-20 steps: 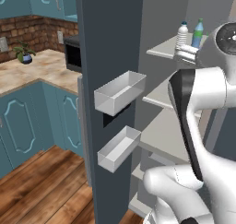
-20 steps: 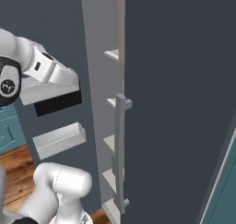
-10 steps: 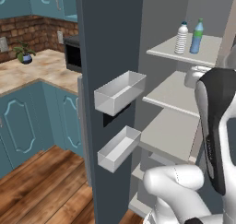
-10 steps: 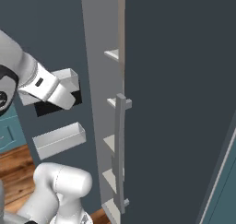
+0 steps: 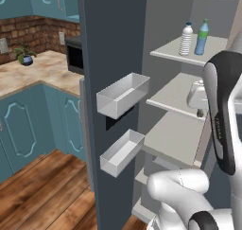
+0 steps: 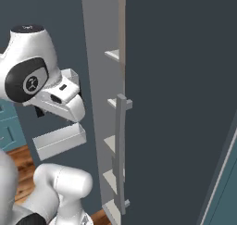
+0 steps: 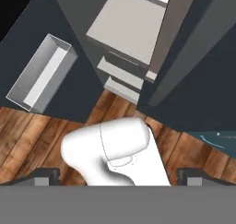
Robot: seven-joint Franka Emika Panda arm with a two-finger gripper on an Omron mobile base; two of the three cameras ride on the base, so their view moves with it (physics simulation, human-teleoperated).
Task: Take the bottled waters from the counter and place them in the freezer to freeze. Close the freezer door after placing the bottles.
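Both water bottles upright on top freezer shelf (image 5: 189,53), at 1 o'clock in left base view: whitish bottle (image 5: 186,39) just beside blue bottle (image 5: 202,37), green cap up. Freezer door (image 5: 113,82) swung open, two pale bins (image 5: 124,95) on inner face. Hand (image 7: 118,177) empty, fingers (image 7: 44,176) spread wide apart, pointing down at wooden floor (image 7: 27,135). Tabletop (image 5: 33,72) at 9 o'clock, small potted plant (image 5: 24,55) on it, seemingly near wall.

I pulled my arm (image 5: 222,115) down and back from the top shelf (image 5: 189,51), leaving both bottles (image 5: 186,39) uncovered there, and turned my hand toward the floor (image 7: 27,140).
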